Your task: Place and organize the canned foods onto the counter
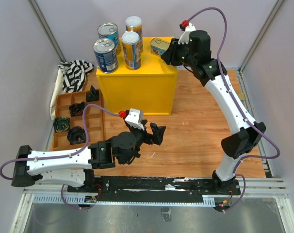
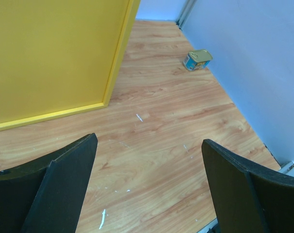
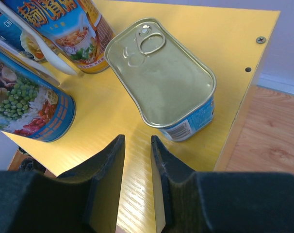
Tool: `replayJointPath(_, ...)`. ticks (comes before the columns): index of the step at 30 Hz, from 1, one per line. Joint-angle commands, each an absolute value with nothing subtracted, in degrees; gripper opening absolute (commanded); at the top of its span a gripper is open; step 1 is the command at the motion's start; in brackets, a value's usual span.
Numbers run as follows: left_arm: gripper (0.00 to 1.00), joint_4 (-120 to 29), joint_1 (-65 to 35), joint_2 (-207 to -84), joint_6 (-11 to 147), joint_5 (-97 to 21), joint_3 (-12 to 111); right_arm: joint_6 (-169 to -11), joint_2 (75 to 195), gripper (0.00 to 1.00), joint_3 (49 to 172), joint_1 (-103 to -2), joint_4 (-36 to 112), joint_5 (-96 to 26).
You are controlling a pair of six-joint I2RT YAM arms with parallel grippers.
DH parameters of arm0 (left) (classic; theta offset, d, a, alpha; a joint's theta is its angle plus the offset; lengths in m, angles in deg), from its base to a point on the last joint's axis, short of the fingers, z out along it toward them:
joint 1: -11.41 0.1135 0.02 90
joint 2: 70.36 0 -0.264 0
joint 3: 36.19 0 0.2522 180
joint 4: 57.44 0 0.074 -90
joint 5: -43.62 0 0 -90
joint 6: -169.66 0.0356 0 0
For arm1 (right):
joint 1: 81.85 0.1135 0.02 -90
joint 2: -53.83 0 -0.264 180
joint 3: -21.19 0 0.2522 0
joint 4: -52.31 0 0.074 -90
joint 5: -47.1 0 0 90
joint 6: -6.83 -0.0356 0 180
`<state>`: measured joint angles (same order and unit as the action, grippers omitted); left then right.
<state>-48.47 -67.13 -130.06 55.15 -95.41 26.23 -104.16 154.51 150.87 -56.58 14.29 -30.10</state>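
Note:
On the yellow counter [image 1: 137, 87] stand two wide blue cans [image 1: 105, 55] [image 1: 108, 35] and two slim cans [image 1: 131, 50] [image 1: 134, 26]. A flat gold tin [image 1: 159, 46] lies at its right rear corner. My right gripper [image 1: 171, 52] hovers just right of that tin. In the right wrist view the gripper [image 3: 137, 139] has its jaws a narrow gap apart and empty, just short of the tin [image 3: 161, 77]. My left gripper [image 1: 156, 132] is wide open and empty over the floor [image 2: 149, 141]. A second gold tin [image 2: 197, 59] lies on the floor by the right wall.
A wooden compartment tray [image 1: 94, 127] with small black objects sits left of the counter, with a striped cloth [image 1: 75, 73] behind it. White walls close in on both sides. A black rail [image 1: 152, 184] runs along the near edge.

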Motion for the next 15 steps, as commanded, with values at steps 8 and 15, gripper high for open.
replayJointPath(8,0.94,-50.9,-66.9,-128.8,54.1,-97.7,24.7,-104.5,157.7,0.29,156.0,-58.1,15.0,-31.5)
replayJointPath(15,0.94,-50.9,-66.6,-128.8,53.9,-97.6,24.6,-104.6,159.1,0.28,157.9,-59.1,15.0,-31.8)
